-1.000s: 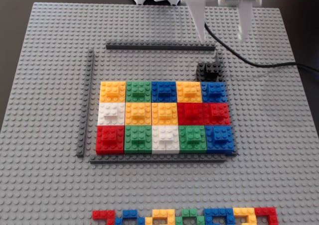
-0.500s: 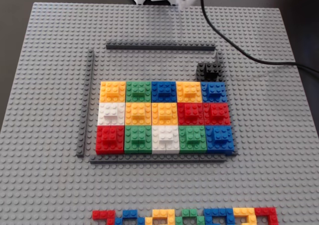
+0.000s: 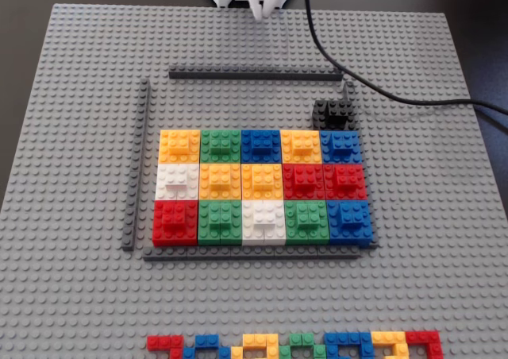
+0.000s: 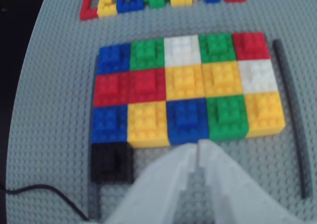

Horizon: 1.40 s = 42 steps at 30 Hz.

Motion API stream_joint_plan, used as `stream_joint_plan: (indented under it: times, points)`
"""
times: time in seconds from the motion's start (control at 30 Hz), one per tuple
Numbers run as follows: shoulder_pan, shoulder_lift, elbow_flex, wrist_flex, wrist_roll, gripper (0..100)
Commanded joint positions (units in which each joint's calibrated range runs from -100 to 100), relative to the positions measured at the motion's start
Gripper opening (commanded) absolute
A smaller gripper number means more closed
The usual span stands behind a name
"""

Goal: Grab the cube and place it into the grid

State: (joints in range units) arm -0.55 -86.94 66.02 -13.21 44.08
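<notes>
The cube is a small black block on the grey baseplate, touching the far right corner of the grid in the fixed view. In the wrist view the cube lies at lower left, beside the grid of coloured squares. My white gripper hangs at the top edge of the fixed view, behind the far strip and left of the cube. In the wrist view its fingertips meet over the grid's near edge, shut with nothing between them.
The grey studded baseplate covers the table. Dark-grey strips frame the grid. A black cable runs across the far right, close to the cube. A row of mixed coloured bricks lies at the near edge.
The gripper was open above the far strip near the cube; it has shut, pulled back toward the top edge and shifted left. The cube has not moved.
</notes>
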Motion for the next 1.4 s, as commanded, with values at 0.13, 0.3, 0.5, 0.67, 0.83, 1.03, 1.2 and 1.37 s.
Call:
stream_joint_plan:
  times: [0.13,0.3,0.5,0.67,0.83,1.03,1.2,1.37]
  points:
    - [1.5,-11.1,10.7,-3.9,0.9,0]
    - [1.8,-13.0,14.9,-4.8,0.6,0]
    - [1.9,-13.0,19.8,-7.2,0.2,0]
    - [1.9,-13.0,25.1,-8.9,0.3,0]
    - [1.9,-13.0,29.8,-8.9,1.4,0]
    - [2.0,-13.0,33.9,-8.4,2.3,0]
    - [2.1,-13.1,33.9,-5.8,2.4,0]
    - [3.0,-13.1,33.9,-3.9,2.0,0]
